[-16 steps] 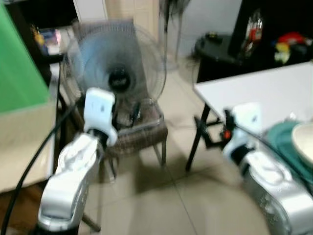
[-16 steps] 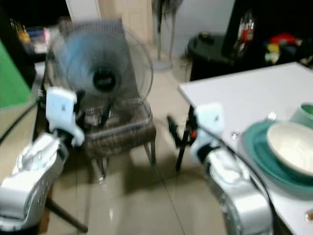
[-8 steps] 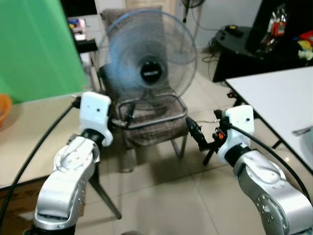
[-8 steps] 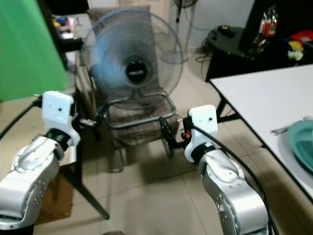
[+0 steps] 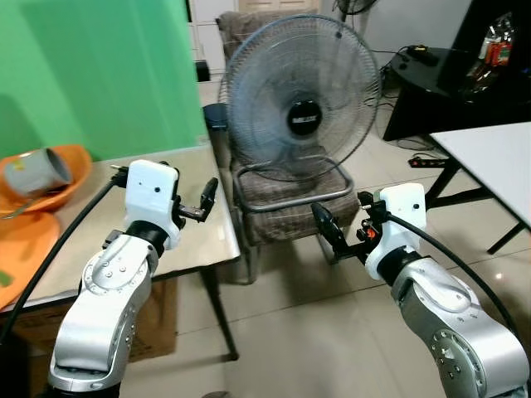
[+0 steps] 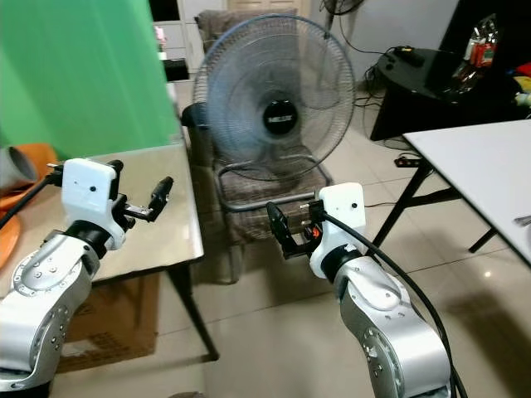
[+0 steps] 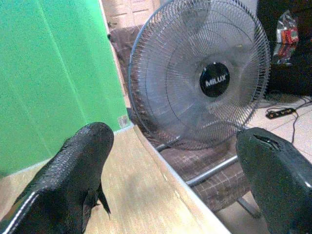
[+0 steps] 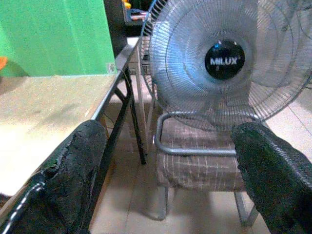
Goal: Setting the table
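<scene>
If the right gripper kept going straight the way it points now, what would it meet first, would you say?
Most likely the chair that carries the fan. The right gripper, fingers open, points at its seat rail; depth is hard to judge.

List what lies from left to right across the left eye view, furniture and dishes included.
Orange plate → grey cup in orange bowl → left gripper → fan on chair → right gripper → white table.
</scene>
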### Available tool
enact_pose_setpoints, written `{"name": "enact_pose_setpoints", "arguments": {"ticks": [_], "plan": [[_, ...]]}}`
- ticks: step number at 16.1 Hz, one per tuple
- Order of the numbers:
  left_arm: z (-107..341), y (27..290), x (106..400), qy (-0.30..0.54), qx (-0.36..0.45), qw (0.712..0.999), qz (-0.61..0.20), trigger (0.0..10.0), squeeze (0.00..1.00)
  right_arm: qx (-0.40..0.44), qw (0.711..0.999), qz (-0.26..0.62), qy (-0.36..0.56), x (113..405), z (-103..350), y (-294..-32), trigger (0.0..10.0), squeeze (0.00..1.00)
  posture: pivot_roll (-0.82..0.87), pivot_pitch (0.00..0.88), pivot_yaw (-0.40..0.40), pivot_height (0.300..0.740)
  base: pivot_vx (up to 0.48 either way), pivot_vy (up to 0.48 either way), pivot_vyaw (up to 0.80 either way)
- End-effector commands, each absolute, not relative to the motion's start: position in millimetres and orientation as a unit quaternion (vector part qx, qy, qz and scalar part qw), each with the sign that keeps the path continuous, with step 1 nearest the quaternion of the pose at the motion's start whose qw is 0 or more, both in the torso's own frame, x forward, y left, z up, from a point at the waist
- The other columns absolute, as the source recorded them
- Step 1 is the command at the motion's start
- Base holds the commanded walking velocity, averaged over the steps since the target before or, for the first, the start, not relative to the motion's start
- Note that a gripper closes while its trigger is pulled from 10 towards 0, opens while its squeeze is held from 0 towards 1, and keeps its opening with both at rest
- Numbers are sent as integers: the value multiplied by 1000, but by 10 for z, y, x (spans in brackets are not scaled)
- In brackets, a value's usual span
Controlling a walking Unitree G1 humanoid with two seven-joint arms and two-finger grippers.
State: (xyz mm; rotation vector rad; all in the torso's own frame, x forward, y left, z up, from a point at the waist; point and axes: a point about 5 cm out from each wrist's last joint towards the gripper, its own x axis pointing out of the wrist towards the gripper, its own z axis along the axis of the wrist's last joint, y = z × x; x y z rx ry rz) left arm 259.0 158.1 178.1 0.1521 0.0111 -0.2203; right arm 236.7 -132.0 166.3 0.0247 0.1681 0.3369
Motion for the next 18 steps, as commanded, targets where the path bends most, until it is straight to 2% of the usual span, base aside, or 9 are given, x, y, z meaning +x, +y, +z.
{"name": "enact_pose_setpoints", "arguments": {"ticks": [1,14,16,18], "plan": [[1801,1535,2591,0,79,989,-123,10000,0,12,983,161,83,2375,1663,-1349,10000,0,89,0,34,740,0,352,0],[1796,1544,2573,-1,86,988,-125,10000,0,-2,980,180,81,2378,1643,-1323,10000,0,103,0,25,740,0,351,0],[1818,1567,2595,-8,113,987,-112,10000,0,-16,979,187,84,2392,1644,-1314,10000,0,105,0,25,740,0,-126,0],[1821,1591,2603,-7,109,989,-104,10000,0,-19,978,186,89,2404,1624,-1313,10000,0,105,0,27,740,0,-480,756]]}}
